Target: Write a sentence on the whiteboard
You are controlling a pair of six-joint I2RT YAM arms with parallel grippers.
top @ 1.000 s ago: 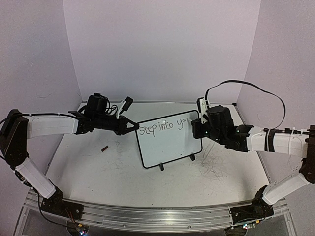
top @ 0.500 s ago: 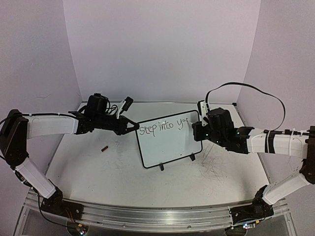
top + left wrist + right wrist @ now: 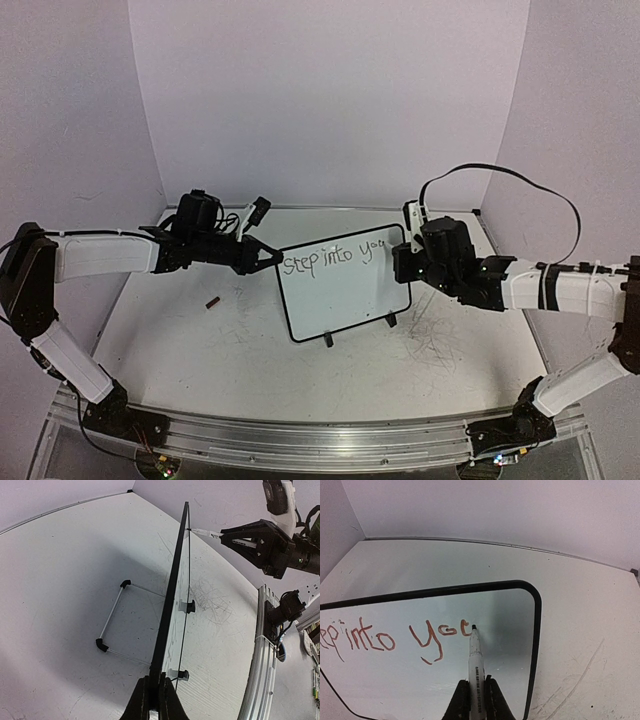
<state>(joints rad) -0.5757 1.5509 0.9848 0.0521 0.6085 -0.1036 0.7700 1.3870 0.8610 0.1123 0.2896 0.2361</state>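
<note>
I hold left gripper (image 3: 155,681) clamped on whiteboard (image 3: 345,295) edge, right gripper (image 3: 476,682) pinching marker (image 3: 475,655), tip mid-"u" of sentence (image 3: 330,258); next I finish that letter, little room rightward

Your left black two-finger gripper (image 3: 154,685): arm stretched rightward, fingers pinched on the black-framed whiteboard (image 3: 345,290) edge; your right black two-finger gripper (image 3: 476,687): arm reaching leftward, fingers clamped round a white marker pen (image 3: 475,650).

Mid-table: whiteboard (image 3: 345,290) stood between grippers. left gripper (image 3: 273,257) set on its left edge, right gripper (image 3: 476,690) at its right. marker (image 3: 475,650) tip placed on board, just right of sentence (image 3: 330,258) along top. Small cap (image 3: 212,301) located on table (image 3: 250,370), left of board.
</note>
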